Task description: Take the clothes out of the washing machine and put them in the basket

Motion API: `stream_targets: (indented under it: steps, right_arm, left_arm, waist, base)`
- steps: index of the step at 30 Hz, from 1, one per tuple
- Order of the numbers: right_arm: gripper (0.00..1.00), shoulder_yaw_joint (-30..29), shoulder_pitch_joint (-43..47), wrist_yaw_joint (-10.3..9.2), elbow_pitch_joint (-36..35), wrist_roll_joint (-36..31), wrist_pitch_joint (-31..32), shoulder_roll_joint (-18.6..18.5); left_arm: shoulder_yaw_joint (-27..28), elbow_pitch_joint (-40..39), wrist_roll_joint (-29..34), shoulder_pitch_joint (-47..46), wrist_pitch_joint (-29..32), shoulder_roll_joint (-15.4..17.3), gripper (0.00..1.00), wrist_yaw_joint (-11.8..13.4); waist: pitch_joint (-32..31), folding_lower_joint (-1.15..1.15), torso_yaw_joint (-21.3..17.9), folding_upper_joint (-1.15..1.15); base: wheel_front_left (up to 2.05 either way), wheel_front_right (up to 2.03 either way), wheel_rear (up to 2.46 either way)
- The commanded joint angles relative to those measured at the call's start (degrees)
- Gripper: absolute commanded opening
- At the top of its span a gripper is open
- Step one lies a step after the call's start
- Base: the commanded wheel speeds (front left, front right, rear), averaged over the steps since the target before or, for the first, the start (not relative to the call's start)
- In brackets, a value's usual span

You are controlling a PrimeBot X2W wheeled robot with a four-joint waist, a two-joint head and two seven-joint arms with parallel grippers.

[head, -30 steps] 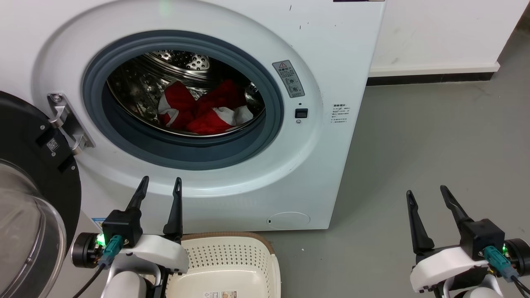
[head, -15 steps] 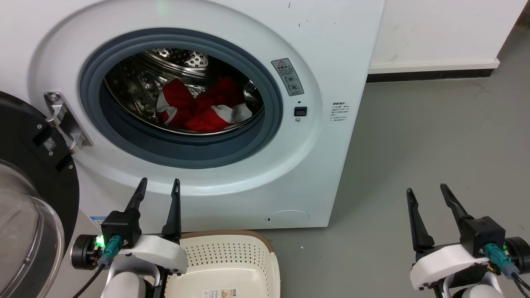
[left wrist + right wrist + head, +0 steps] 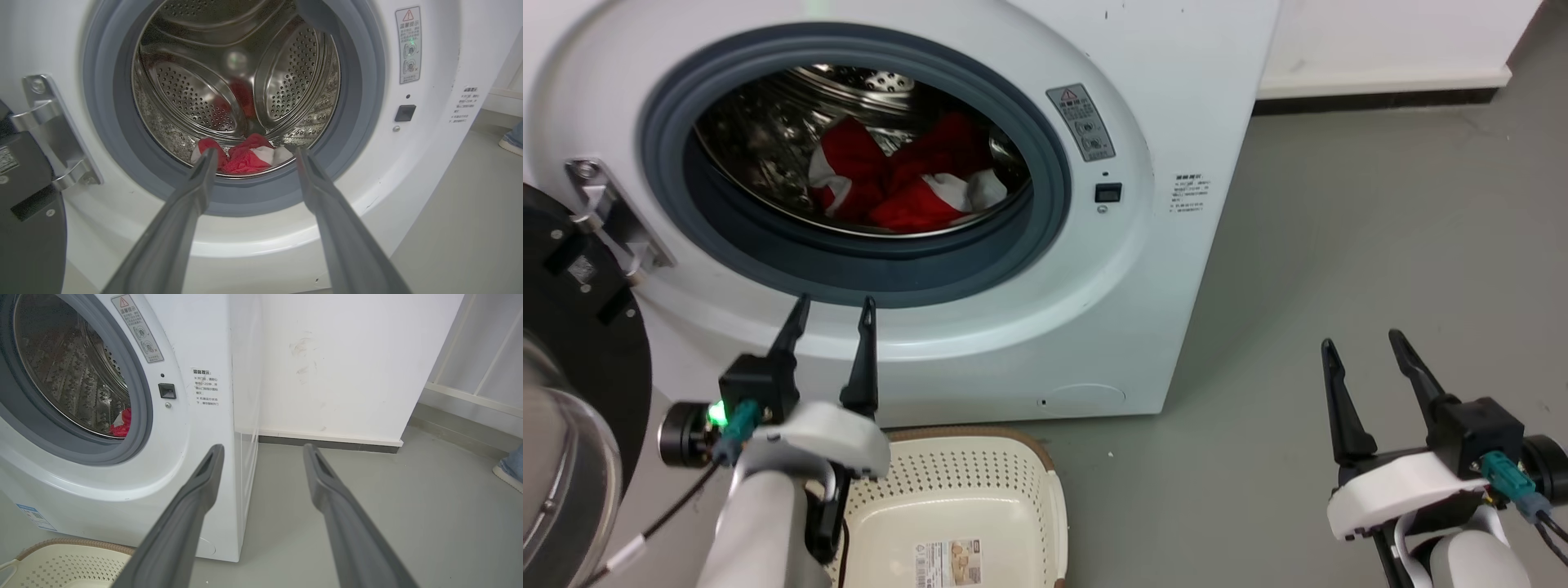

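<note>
red and white, the clothes (image 3: 245, 157) lie bunched low at the front lip of the drum (image 3: 196, 94), dead ahead of the left gripper (image 3: 256, 151), whose fingers are spread and empty just outside the washing machine (image 3: 1176, 98). best play, i'd say: reach in over the grey porthole rim (image 3: 1045, 163), dip low and bite deep into a fold, then bring it back to the basket (image 3: 968, 430) below that wrist. the right gripper (image 3: 1361, 339) waits open and empty well off to the side; the number of garments is hard to tell, and the basket's near end is cut off.
</note>
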Motion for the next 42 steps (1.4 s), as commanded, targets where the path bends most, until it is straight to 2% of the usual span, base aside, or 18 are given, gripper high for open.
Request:
stream_targets:
  steps: [1, 8, 26, 33, 42]
  right_arm:
    - [1.00, 0.1, -1.1, 0.10, -0.3, 0.4, -0.2, 0.1]
    - [1.00, 1.1, -4.3, 0.05, -0.4, 1.5, -1.0, 0.1]
    - [1.00, 5.6, -12.4, 0.05, 3.7, 9.1, -4.8, 0.1]
    - [1.00, 7.1, -14.8, 0.05, 4.0, 12.4, -4.9, 0.2]
    - [1.00, 9.3, -15.4, 0.05, 3.5, 16.6, -4.9, 0.2]
  left_arm:
    - [0.0, 1.1, 0.0, -2.2, -0.2, 0.6, 1.00, -0.1]
    - [-0.4, 8.9, -0.2, -14.4, 3.6, 4.0, 1.00, -0.6]
    - [-2.1, 21.6, 0.5, -40.6, 16.9, 18.3, 1.00, -1.6]
    - [-5.0, 24.5, -0.4, -48.3, 23.6, 23.7, 1.00, -1.7]
    - [-11.8, 23.6, -5.0, -58.0, 33.9, 31.4, 1.00, -1.7]
  waist:
    - [1.5, 0.00, -0.8, 0.00]
    - [7.6, 0.00, -4.3, 0.00]
    - [25.2, 0.00, -15.6, 0.00]
    - [29.7, 0.00, -19.3, 0.00]
    - [34.9, 0.00, -22.4, 0.00]
  base:
    - [0.00, 0.00, 0.00]
    - [0.00, 0.00, 0.00]
    - [0.00, 0.00, 0.00]
    - [0.00, 0.00, 0.00]
    - [0.00, 0.00, 0.00]
